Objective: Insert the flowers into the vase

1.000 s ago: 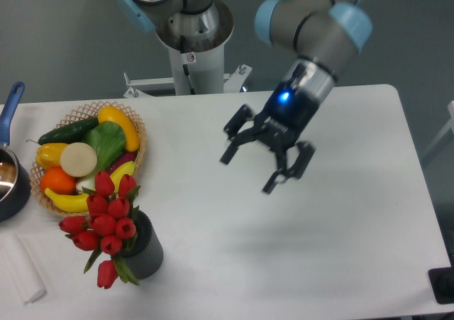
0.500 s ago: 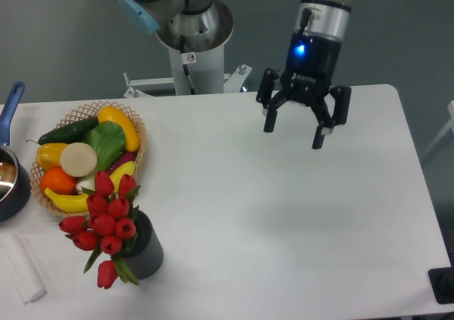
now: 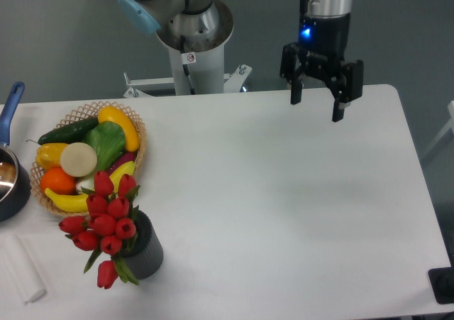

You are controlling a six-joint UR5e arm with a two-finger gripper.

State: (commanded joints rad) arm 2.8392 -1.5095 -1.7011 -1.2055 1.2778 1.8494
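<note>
Right now the black two-finger claw (image 3: 317, 101) is hanging with its fingers spread wide and nothing between them, pointing down over the far edge of the white surface (image 3: 284, 206), a blue light glowing on the wrist above it. Well apart from it, near the front left corner, the short dark grey ribbed cylinder vase (image 3: 145, 249) is standing upright. The bunch of red tulip buds with green leaves and stems (image 3: 103, 224) is sitting in the vase's mouth, the blooms leaning out over its left side and one bud drooping low in front of it. Just behind the tulips, and touching them in this view, the round wicker basket (image 3: 135, 125) is holding colourful fruit and vegetables. At the left edge a dark pot with a blue handle (image 3: 10, 169) is showing only in part, and a white folded cloth (image 3: 20, 269) is lying in front of it.
</note>
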